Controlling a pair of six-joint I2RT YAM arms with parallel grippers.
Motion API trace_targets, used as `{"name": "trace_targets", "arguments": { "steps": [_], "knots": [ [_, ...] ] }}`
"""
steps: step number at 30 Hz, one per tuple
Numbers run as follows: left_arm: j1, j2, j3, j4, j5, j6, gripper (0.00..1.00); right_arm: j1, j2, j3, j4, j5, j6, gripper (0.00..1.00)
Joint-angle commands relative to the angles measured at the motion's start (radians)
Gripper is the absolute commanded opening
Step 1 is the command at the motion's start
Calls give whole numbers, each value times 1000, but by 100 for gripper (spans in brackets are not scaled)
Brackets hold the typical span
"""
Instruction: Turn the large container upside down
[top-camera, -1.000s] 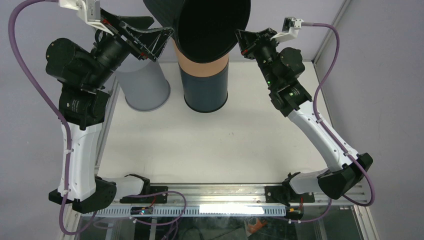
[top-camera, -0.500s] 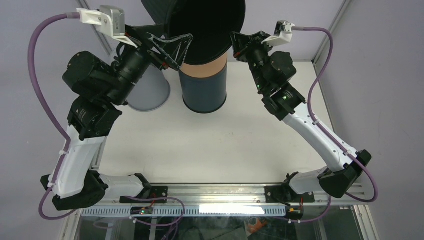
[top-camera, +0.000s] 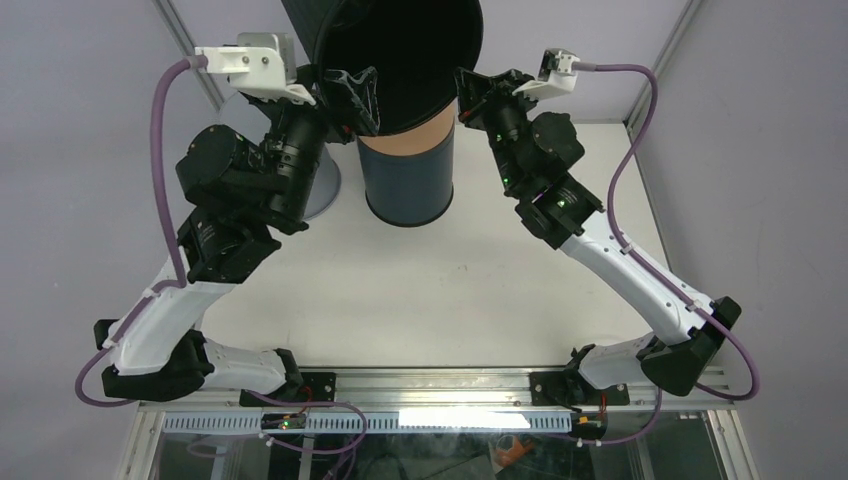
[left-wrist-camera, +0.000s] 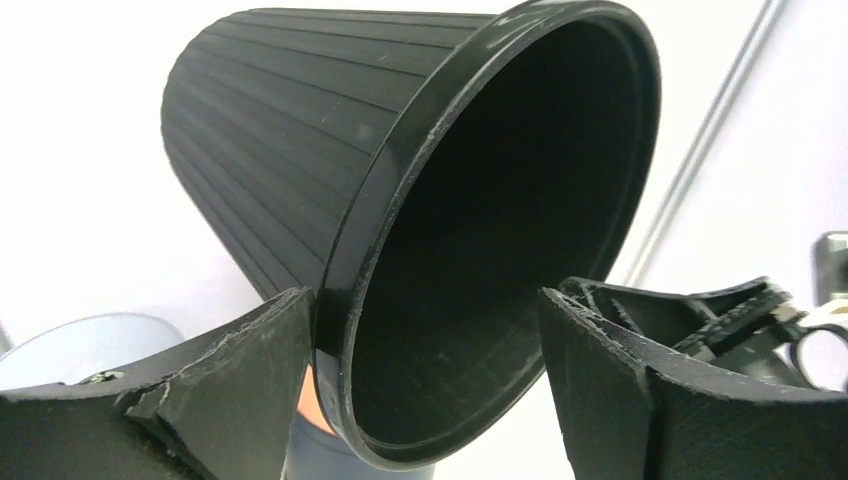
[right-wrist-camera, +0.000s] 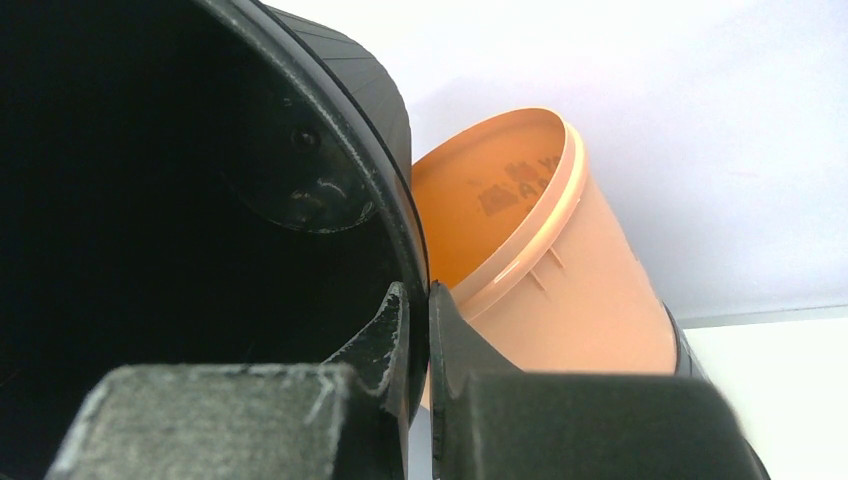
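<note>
The large black ribbed container (top-camera: 400, 50) hangs in the air at the back, tilted, its open mouth facing the camera. My right gripper (top-camera: 468, 92) is shut on its right rim, one finger inside and one outside, as the right wrist view (right-wrist-camera: 418, 295) shows. My left gripper (top-camera: 350, 95) is open at the left rim. In the left wrist view the gripper (left-wrist-camera: 425, 300) straddles the lower rim of the container (left-wrist-camera: 300, 150); the left finger (left-wrist-camera: 260, 350) lies against the rim's outside and the right finger stands well apart.
An orange container (top-camera: 405, 130) sits nested in a dark blue one (top-camera: 408, 185) on the table right below the black container. A grey container (top-camera: 322, 190) stands left of them, mostly hidden behind my left arm. The white table (top-camera: 430, 290) stretches forward.
My left arm has swung slightly right and down, bringing its open gripper to the container's left rim. The right gripper and the black container have shifted slightly left.
</note>
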Motion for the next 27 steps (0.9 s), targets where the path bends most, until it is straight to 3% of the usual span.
{"name": "trace_targets", "arguments": {
  "steps": [1,6,18,21,22,26,27],
  "knots": [
    [-47,19,-58,100,-191,118,80,28,-18,-7,45,-6,-18,0],
    [-73,39,-86,163,-272,179,67,40,-23,-8,46,-4,-25,0],
    [-89,39,-163,302,-342,252,0,47,-44,-39,46,-51,-16,0],
    [-88,12,-257,430,-341,315,0,47,-51,-52,41,-71,-8,0],
    [-88,2,-298,490,-343,344,0,47,-54,-54,36,-74,-5,7],
    [-89,-6,-391,662,-362,439,0,47,-90,-64,13,-91,-13,58],
    [-89,-3,-407,714,-371,471,0,47,-103,-65,3,-93,-11,65]
  ]
}}
